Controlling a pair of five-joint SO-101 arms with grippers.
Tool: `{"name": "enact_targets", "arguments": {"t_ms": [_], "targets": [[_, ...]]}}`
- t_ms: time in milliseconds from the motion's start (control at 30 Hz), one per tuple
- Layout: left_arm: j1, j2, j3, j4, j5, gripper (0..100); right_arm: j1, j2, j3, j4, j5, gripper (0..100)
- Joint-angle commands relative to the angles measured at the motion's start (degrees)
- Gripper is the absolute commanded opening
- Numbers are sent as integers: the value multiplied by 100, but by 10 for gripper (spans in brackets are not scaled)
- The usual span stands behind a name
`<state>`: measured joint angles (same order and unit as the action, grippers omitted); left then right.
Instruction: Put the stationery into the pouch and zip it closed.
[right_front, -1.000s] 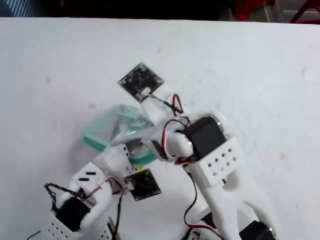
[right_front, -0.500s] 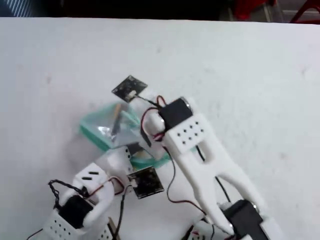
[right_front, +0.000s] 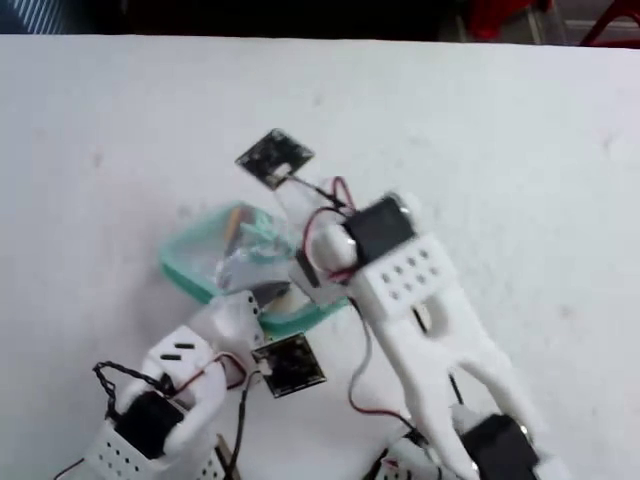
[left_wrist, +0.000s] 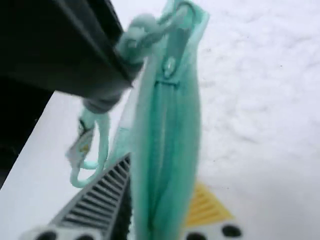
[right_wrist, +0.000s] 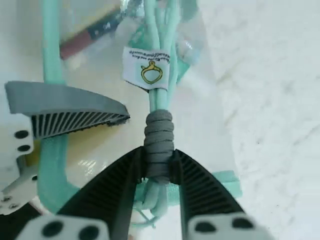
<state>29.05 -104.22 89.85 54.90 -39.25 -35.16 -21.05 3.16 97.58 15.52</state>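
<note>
High view: I see the clear, teal-edged pouch (right_front: 215, 260) lying on the table (right_front: 500, 130) between both arms. Left wrist view: the left gripper (left_wrist: 160, 220) is clamped on the pouch's teal zipper edge. Right wrist view: the right gripper (right_wrist: 159, 170) pinches the grey-wrapped teal cord (right_wrist: 159, 135), with its white tag (right_wrist: 147, 70) just beyond.

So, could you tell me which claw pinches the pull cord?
The right claw, shut on the grey-wrapped mint cord; the left claw clamps the mint-trimmed pouch.
</note>
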Motion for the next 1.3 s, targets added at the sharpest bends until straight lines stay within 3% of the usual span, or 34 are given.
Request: {"name": "enact_targets", "arguments": {"t_ms": [0, 133, 767, 967, 1267], "targets": [[-13, -66, -176, -88, -9, 20, 48, -673, -413, 92, -88, 19], [-13, -66, -325, -97, 105, 20, 84, -1182, -413, -22, -97, 19], [-22, -66, -1310, -677, 2646, 20, 40, -3600, -396, -567, -378, 19], [-22, -66, -1705, -404, 3033, 20, 40, -3732, -132, -602, -431, 19], [-22, -66, -1776, -334, 3059, 20, 40, -3749, 677, -1402, -774, 19]]}}
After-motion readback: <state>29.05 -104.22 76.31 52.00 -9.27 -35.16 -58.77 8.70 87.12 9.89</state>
